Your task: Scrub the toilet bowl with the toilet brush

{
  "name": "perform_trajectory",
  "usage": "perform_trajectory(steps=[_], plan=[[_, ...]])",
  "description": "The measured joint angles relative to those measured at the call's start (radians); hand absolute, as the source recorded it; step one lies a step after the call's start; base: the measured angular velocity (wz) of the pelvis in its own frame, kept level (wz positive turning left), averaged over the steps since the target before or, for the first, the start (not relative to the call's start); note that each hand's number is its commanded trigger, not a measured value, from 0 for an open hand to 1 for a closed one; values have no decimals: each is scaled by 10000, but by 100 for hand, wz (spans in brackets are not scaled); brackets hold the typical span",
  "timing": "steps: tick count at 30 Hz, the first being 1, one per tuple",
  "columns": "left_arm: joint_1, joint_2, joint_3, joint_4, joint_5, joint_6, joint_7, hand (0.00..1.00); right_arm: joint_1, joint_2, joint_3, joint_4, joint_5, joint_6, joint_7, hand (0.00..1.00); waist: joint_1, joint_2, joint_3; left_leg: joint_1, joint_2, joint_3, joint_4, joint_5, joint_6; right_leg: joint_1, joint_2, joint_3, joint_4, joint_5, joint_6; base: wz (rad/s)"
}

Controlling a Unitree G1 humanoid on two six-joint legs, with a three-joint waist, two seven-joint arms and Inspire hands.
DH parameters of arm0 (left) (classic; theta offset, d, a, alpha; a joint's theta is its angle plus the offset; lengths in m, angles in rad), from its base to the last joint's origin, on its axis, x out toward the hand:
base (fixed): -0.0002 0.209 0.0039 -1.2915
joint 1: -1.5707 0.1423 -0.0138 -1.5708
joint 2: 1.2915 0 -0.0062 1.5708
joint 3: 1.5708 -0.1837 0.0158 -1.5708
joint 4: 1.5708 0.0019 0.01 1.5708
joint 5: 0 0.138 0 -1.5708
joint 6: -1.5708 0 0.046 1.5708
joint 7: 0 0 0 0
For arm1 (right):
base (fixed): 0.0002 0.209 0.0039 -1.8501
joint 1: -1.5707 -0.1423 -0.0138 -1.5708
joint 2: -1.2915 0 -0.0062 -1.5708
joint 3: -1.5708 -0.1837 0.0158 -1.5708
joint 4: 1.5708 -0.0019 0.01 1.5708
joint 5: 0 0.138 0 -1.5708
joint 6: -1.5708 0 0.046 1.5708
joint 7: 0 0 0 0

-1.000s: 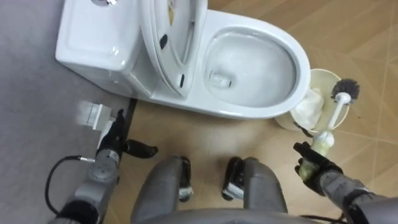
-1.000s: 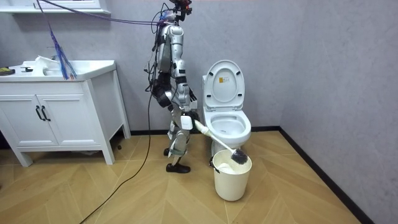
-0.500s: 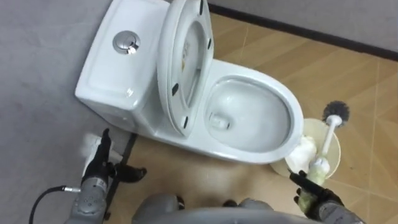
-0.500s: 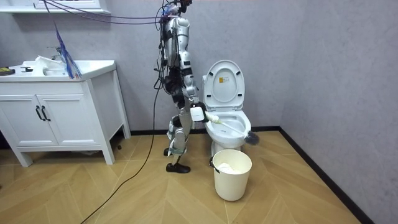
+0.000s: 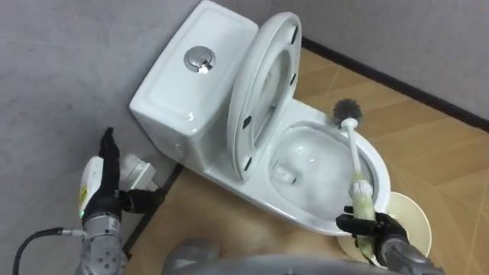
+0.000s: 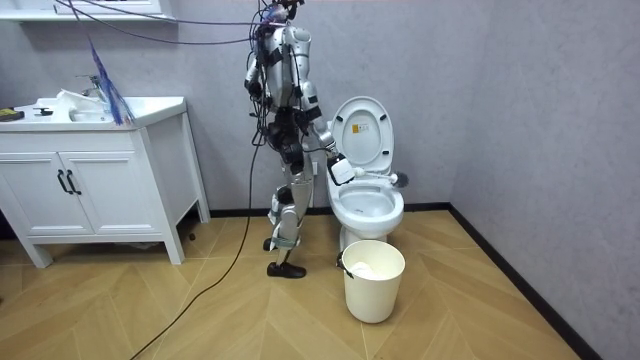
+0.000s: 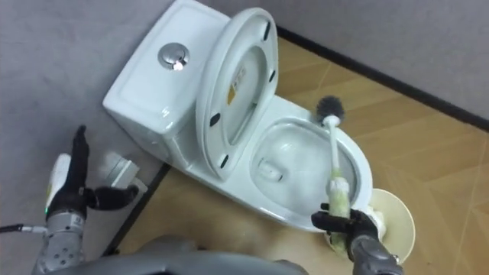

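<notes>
A white toilet point(image 5: 191, 88) stands against the grey wall with its lid and seat point(image 5: 263, 84) raised. My right hand point(image 5: 370, 229) is shut on the pale grip of a white toilet brush point(image 5: 353, 153) at the bowl's near right rim. The handle slants up over the bowl point(image 7: 284, 153), and the dark bristle head point(image 5: 346, 111) hangs above the far rim, out of the water. My left hand point(image 5: 107, 195) hovers open by the wall, left of the tank, holding nothing. In the room view I stand upright at the toilet's left, the brush point(image 6: 385, 180) held across the bowl.
A cream waste bin point(image 5: 409, 221) with white paper in it sits on the wood floor in front of the bowl, just past my right hand. A white vanity cabinet point(image 6: 90, 180) stands on the room view's left. A small white fitting point(image 5: 141, 172) sits low on the wall.
My right hand lifted the brush from over the bin and swung it over the toilet bowl. I straightened up, and the view shifted towards the tank.
</notes>
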Motion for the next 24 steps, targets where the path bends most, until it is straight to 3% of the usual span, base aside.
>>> perform_trajectory(steps=[3,11,14,18,23,24], plan=[[-116,17,-29,-311,473,-191,354,0,5,4,226,153,-571,-239,-120,100,120,7,4,-18,-1,-40,21,0,0,-28,7,-18,2,3,5,0],[-338,68,-263,-997,1694,-715,1108,0,21,-41,564,953,-1246,-344,48,100,160,124,-40,-182,-15,-141,3,41,-22,-195,9,-55,45,5,1,2],[-364,148,-426,-1010,2012,-732,1330,0,-7,-52,548,1408,-1230,-627,58,100,-57,208,-32,-210,-24,-150,60,44,-23,-176,3,-49,27,5,0,1],[-477,486,-866,-1117,2633,-732,1440,0,-71,-61,544,1725,-1205,-606,198,100,-386,280,-25,-199,-22,-133,-3,54,-25,-194,-63,-31,29,3,2,0],[-887,608,-1403,-964,2980,-721,1444,0,-111,-161,532,1934,-1259,-454,466,100,-674,429,48,-249,7,102,-15,61,-14,-368,-46,255,33,6,0,-14],[-1013,684,-1578,-707,2997,-715,1431,0,-79,-209,533,1935,-1259,-430,520,100,-740,499,27,-254,5,164,-37,67,-6,-417,-49,319,43,7,0,-19]])
